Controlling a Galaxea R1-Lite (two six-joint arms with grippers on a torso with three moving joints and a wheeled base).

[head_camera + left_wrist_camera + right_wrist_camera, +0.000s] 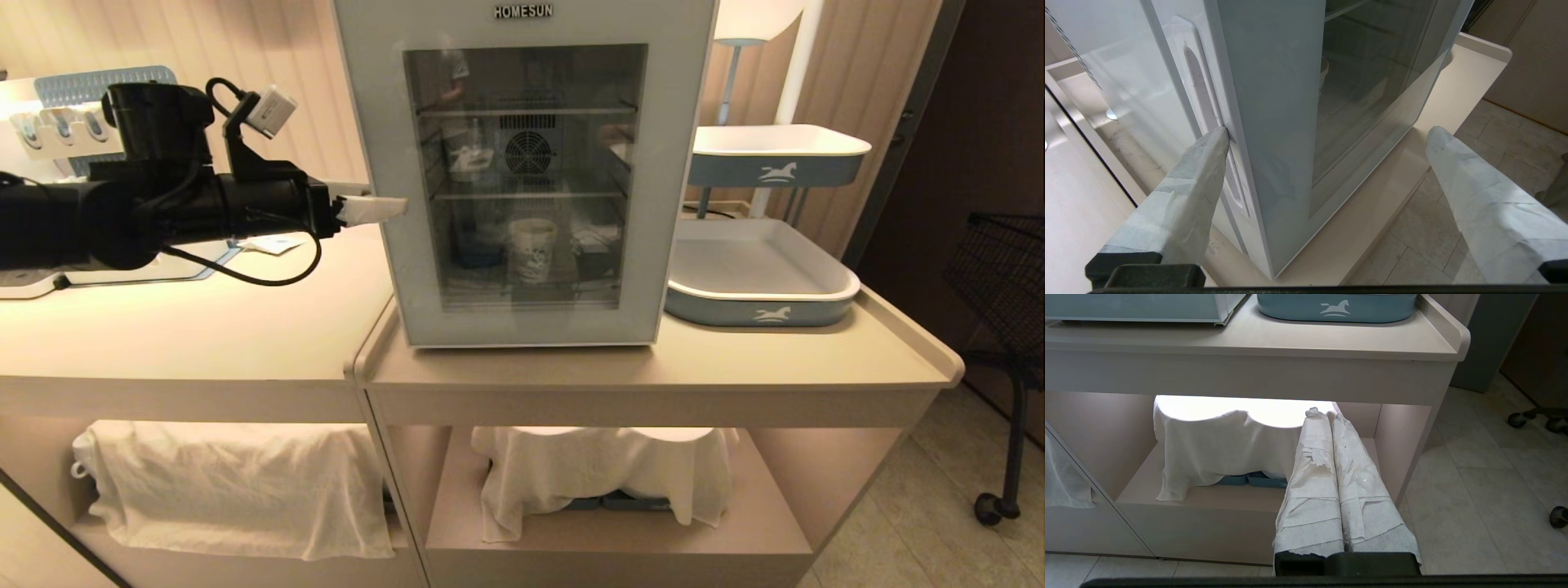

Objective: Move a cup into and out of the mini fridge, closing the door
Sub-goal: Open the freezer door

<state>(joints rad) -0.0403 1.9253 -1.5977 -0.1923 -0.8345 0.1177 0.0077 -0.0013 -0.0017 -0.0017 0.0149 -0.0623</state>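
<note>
The white mini fridge [522, 23] stands on the counter with its tinted glass door [539, 322] closed. Behind the glass, the cup [532, 247] stands upright on the lower shelf. My left gripper [384, 204] reaches in level from the left to the door's left edge. In the left wrist view the left gripper [1327, 130] is open wide. One fingertip [1218, 136] touches the recessed slot handle [1198, 81], and the other finger [1470, 192] hangs in front of the door [1274, 102]. My right gripper [1323, 414] is shut and empty, low before the counter's under-shelf.
Two blue-and-white trays sit right of the fridge, one on the counter [816, 306] and one raised [849, 163]. White cloths [245, 482] cover things on the shelves below. A dark wire cart [1004, 269] stands at far right, a rack [57, 122] at back left.
</note>
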